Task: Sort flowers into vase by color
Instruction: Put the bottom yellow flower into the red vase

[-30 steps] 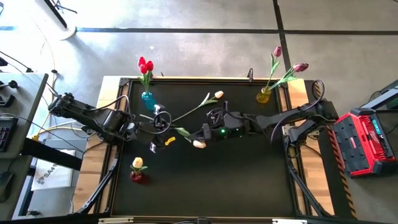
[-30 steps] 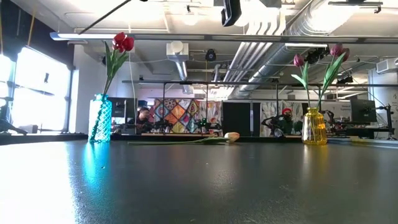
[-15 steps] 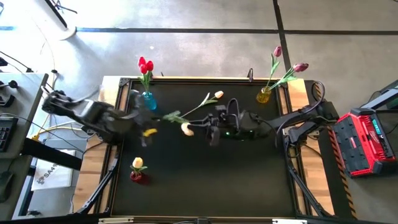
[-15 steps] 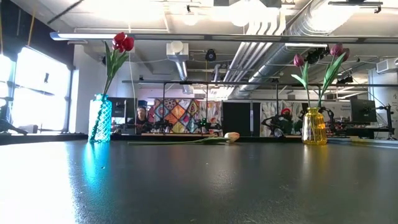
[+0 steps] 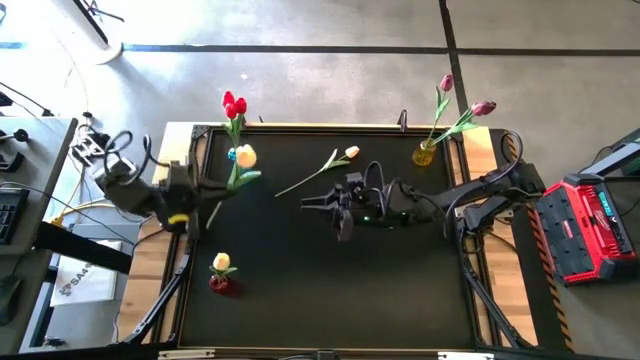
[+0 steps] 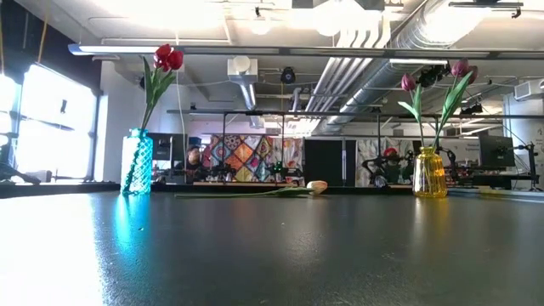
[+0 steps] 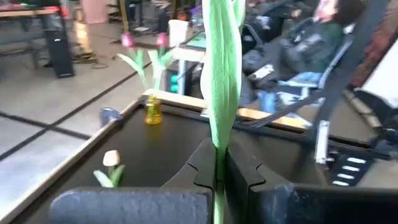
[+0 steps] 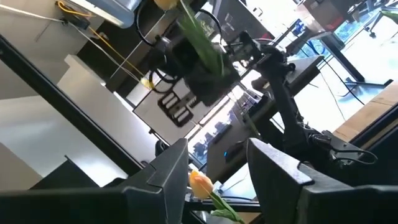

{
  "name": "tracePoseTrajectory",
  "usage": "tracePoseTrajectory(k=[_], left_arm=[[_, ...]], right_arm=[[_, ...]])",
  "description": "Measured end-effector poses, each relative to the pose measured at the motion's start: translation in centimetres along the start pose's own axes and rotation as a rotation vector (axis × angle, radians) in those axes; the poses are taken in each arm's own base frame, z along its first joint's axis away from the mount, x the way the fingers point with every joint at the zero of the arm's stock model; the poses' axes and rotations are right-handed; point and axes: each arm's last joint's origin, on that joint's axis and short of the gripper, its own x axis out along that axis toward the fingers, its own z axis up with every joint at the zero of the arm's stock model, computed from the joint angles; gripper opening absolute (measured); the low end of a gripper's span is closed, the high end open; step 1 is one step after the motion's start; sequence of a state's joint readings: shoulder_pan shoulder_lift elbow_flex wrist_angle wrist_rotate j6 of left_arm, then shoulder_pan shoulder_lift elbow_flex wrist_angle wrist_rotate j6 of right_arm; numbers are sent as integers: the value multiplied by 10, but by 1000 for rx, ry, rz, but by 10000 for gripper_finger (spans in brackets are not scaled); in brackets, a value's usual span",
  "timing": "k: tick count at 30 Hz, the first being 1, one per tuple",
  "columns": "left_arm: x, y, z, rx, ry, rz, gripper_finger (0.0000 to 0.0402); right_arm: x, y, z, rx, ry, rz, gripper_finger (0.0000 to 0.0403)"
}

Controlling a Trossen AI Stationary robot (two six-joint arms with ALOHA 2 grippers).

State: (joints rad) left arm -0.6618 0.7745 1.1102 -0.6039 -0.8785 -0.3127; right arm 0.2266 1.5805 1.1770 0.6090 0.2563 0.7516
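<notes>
My left gripper [image 5: 203, 200] is near the table's left edge, shut on a cream-yellow tulip [image 5: 245, 156]. The tulip's head is up beside the teal vase [image 6: 138, 161], which holds red tulips [image 5: 234, 104]. My right gripper [image 5: 310, 203] is open and empty over the table's middle, pointing left. A second cream tulip [image 5: 350, 152] lies flat on the table at the far side. A yellow vase [image 5: 424, 153] holds pink tulips. A red vase [image 5: 220, 283] holds one yellow tulip [image 5: 222, 262]. The low view shows neither gripper. My left gripper pinches the tulip's green stem [image 7: 217, 163] between its two fingers, low on the stem below the leaf [image 7: 224, 74]. The fingers lie across the stem. The flower is lifted clear of the table, with its head above the fingers and its stem end [image 5: 210, 215] sticking out below.
The table is a black mat with a raised frame [image 5: 330, 127]. The three vases stand at far left, far right and near left. The lying tulip's stem [image 5: 300, 182] reaches toward the middle. People and desks show in the room beyond.
My left gripper has gone from the table's middle toward its left edge, carrying the cream-yellow tulip. The tulip has swung from lying near my right gripper to standing with its head by the teal vase. My right gripper has stayed near the middle, without the flower.
</notes>
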Motion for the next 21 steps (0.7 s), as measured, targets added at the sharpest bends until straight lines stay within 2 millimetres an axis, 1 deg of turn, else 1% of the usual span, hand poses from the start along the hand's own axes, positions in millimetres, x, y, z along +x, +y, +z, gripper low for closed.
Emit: tracePoseTrajectory(k=[5, 10, 21], left_arm=[[0, -12, -28, -33, -46, -38, 0], [-4, -21, -52, -85, -108, -80, 0], [-17, -39, -99, -138, -188, -322, 0]], right_arm=[[-1, 3, -3, -15, 11, 6, 153], [-2, 5, -7, -16, 30, 1, 153], [-3, 5, -13, 23, 67, -21, 153]])
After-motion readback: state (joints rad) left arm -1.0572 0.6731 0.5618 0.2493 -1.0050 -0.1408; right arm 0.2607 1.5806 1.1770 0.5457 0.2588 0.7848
